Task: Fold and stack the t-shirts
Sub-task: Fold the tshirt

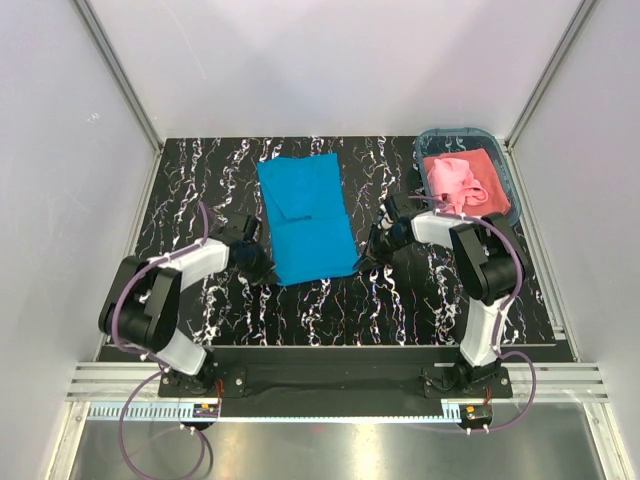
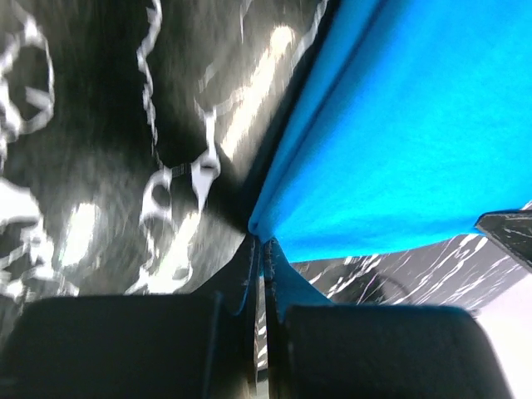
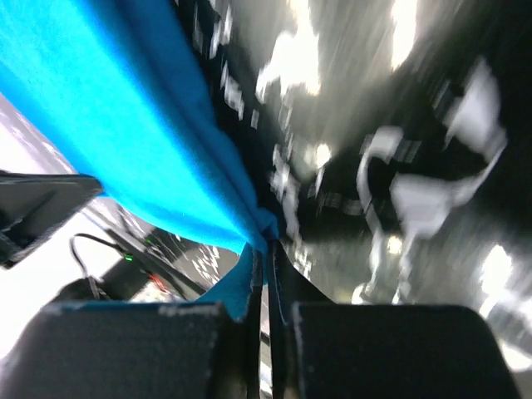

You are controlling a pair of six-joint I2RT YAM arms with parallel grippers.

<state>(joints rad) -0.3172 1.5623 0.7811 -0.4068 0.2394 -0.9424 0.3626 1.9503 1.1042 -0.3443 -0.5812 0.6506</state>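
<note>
Top, left wrist and right wrist views. We see the turquoise t-shirt [image 1: 305,215] lying flat and partly folded on the black marbled desk [image 1: 400,300], near its middle, with its long side running away from the arms; the left hand [image 1: 262,268] meets the shirt's near left corner and the right hand [image 1: 368,250] its near right corner. In the left wrist view we find the left hand's jaws pressed together on a thin edge of the blue cloth; in the right wrist view the right hand is likewise clamped on the cloth's corner. The pink t-shirt [image 1: 460,180] lies crumpled inside the teal basket [image 1: 509,185] at the far right corner of the desk, well apart from both hands.
</note>
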